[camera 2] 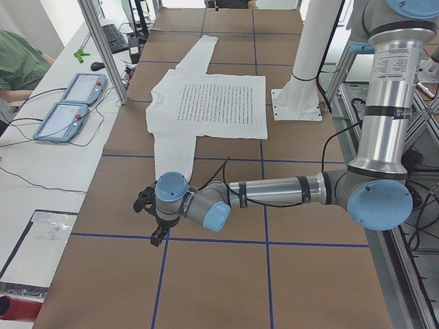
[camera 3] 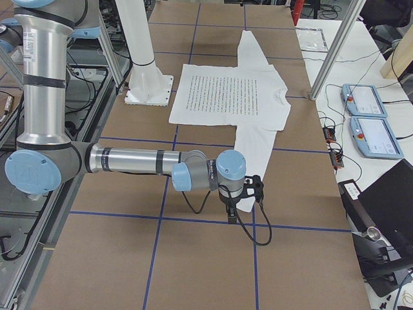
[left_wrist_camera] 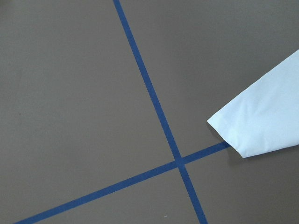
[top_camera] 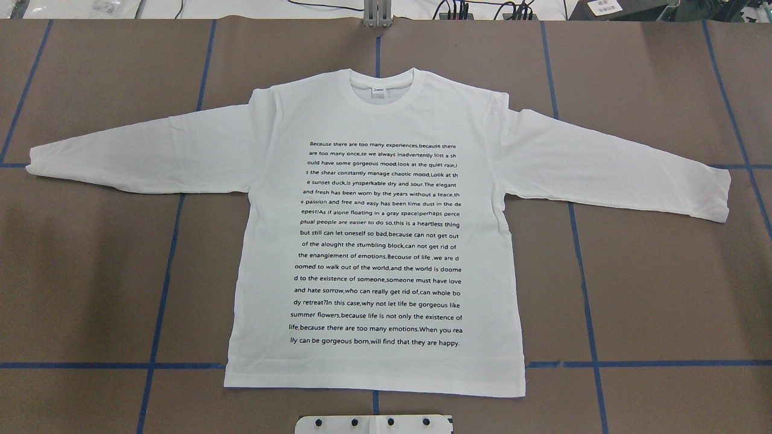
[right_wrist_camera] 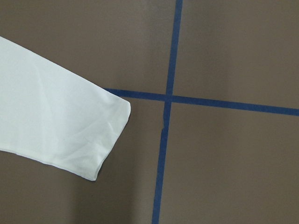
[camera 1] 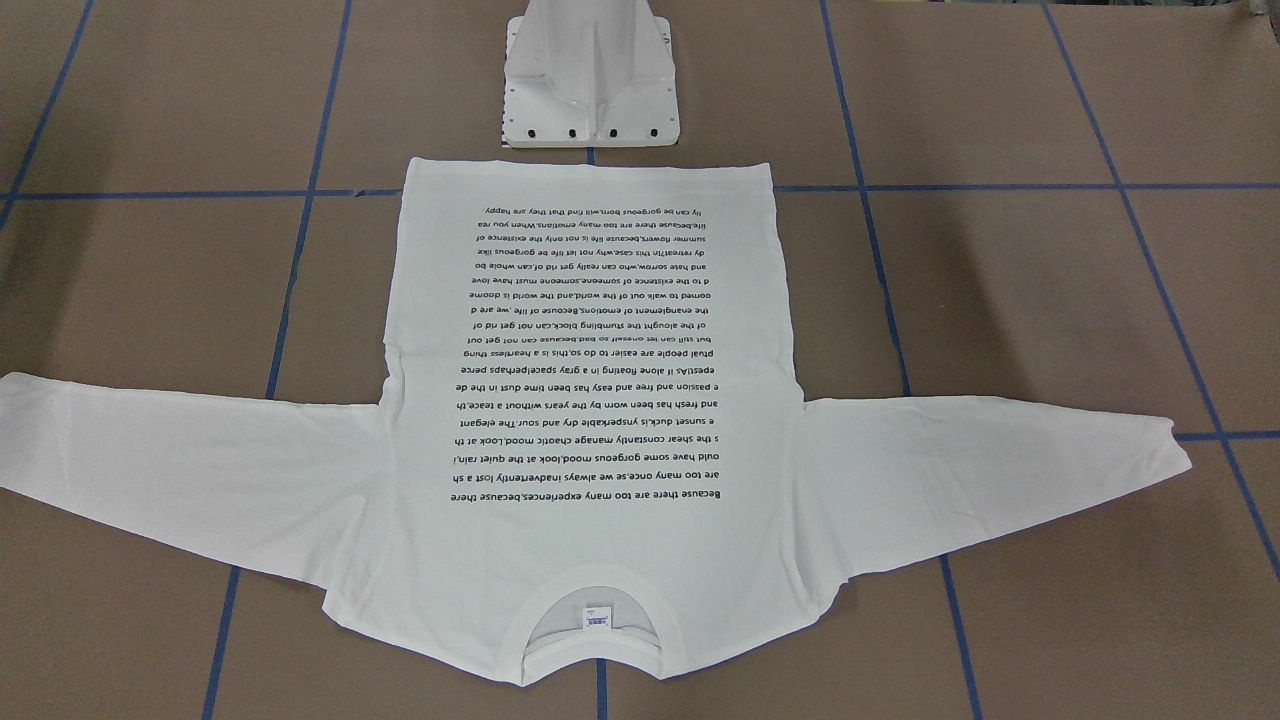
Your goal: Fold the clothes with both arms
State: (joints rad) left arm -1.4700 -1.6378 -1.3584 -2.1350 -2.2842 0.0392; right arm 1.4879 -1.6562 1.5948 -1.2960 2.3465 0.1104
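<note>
T-shirt point(top_camera: 374, 241) flat, print up, mid-desk point(top_camera: 90, 271), collar far from robot, sleeves spread.
Left gripper point(camera 2: 154, 229) hovers near left cuff point(left_wrist_camera: 238, 128), right gripper point(camera 3: 240, 201) near right cuff point(right_wrist_camera: 107, 135).
Opening and hold: both wide open, holding nothing.
Best: pinch cuffs together, draw inward evenly.

Left tool point(camera 2: 157, 234), right tool point(camera 3: 231, 211): wide open.
</note>
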